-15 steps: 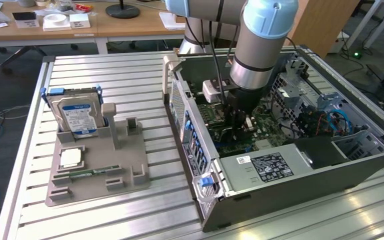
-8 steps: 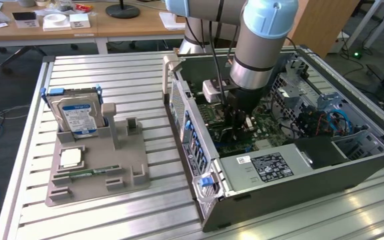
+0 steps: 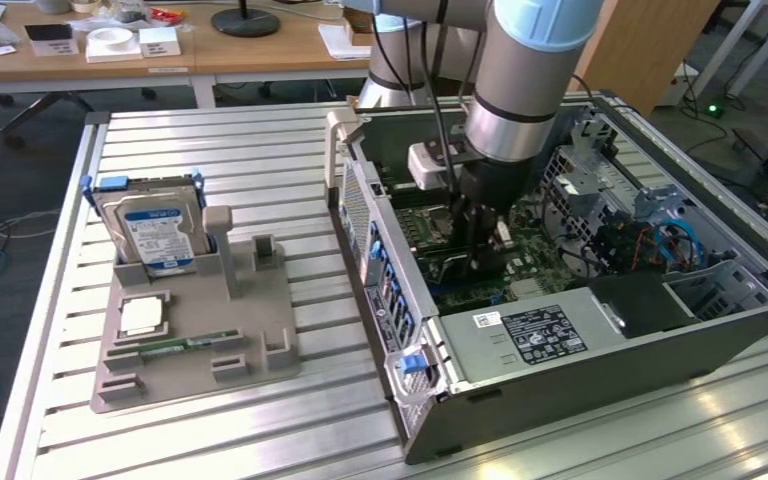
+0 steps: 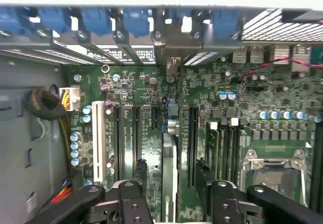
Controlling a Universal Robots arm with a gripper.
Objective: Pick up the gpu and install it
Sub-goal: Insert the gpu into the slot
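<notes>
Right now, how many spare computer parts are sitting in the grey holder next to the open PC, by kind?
Hard drive: 1
Processor chip: 1
Memory stick: 1
Total: 3

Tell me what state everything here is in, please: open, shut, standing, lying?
Computer case: lying on its side, side panel off.
Jaws: open, one either side of the gpu, with gaps to it.
Gpu: standing on edge on the motherboard, apparently in a slot.
Hard drive: upright in the grey holder.
Memory stick: standing on its long edge in the holder.
Processor chip: lying flat in the holder.
</notes>
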